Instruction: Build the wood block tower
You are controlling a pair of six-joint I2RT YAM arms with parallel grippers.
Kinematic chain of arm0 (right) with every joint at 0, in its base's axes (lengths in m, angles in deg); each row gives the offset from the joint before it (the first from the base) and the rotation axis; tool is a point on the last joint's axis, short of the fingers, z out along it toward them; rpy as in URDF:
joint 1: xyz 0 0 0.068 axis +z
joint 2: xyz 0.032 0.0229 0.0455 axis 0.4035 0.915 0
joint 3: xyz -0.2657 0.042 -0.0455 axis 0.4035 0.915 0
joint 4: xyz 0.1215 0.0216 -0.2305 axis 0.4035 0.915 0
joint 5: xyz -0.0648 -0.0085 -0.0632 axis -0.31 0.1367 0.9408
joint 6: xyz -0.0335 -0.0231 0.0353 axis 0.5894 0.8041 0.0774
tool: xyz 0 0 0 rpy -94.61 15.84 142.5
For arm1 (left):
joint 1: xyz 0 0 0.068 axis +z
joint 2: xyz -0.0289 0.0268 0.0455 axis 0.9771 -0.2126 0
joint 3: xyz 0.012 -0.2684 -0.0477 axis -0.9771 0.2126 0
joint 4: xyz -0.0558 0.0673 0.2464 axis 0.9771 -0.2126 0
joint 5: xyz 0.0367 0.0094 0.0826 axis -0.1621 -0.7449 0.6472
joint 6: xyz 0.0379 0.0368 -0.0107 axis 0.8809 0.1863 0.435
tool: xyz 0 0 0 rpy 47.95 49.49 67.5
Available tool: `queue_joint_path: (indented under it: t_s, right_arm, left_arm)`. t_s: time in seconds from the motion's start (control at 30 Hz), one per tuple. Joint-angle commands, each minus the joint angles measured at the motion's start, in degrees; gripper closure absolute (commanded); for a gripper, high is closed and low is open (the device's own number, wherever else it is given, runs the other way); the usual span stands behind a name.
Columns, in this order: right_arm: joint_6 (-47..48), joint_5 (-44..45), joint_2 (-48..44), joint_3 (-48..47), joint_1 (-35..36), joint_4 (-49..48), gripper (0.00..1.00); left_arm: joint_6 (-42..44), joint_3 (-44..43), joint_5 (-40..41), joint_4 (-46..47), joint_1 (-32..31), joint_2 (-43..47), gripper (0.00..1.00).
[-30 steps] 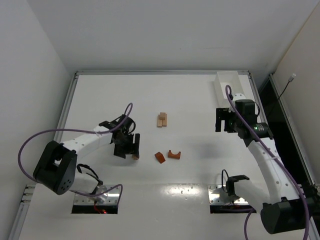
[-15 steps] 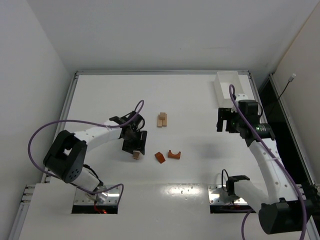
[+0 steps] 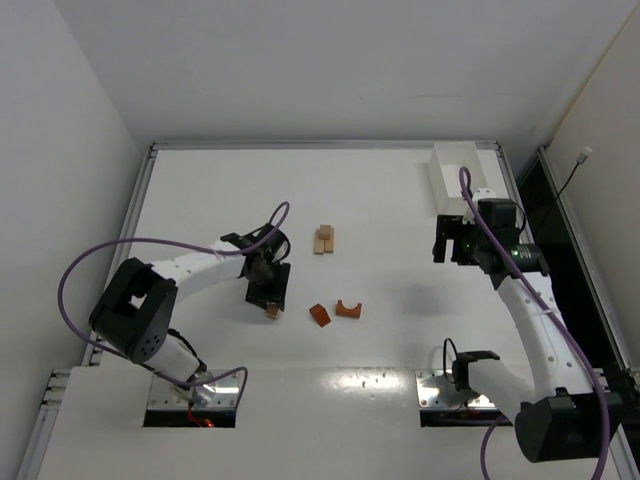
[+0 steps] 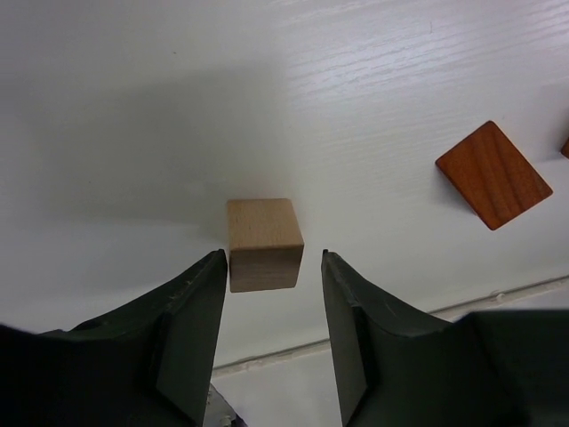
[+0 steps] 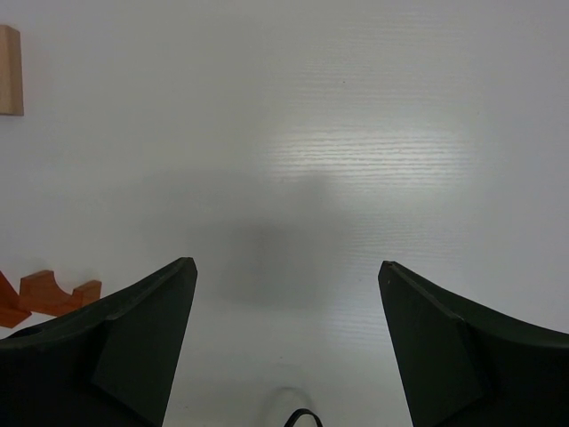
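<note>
A pale tan cube (image 4: 263, 242) lies on the white table, between the tips of my left gripper (image 4: 272, 260). The jaws are open astride it: the left finger is close beside it and a gap shows on the right. In the top view the cube (image 3: 271, 311) sits just below the left gripper (image 3: 268, 290). An orange wedge (image 3: 320, 315) and an orange arch (image 3: 348, 309) lie to its right; the wedge also shows in the left wrist view (image 4: 493, 175). A small stack of tan blocks (image 3: 324, 239) stands mid-table. My right gripper (image 3: 447, 240) is open and empty over bare table.
A white rectangular tray (image 3: 457, 175) sits at the back right corner. The table has a raised rim (image 3: 150, 160). The right wrist view shows the arch (image 5: 58, 292) and a tan block (image 5: 10, 82) at its left edge.
My left gripper has moved right and now stands astride the tan cube, which has stayed in place. The right arm has barely shifted.
</note>
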Motion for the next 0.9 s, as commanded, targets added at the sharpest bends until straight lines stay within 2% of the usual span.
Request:
queue_joint_path:
  t_s: [0.0,0.63,0.87]
  right_arm:
    - [-0.80,-1.35,0.51,-0.36,-0.70,-2.35,0.19]
    - [-1.33,-3.45,-0.63,1.22,-2.29,-2.35,0.19]
    - [-1.33,-3.45,-0.11,1.22,-2.81,-2.35,0.19]
  left_arm:
    - [0.17,0.82,0.64,-0.48,-0.42,2.29,0.57]
    - [0.70,1.96,1.16,0.04,-0.42,3.35,0.61]
    - [1.23,1.96,0.03,0.58,-0.42,2.21,0.66]
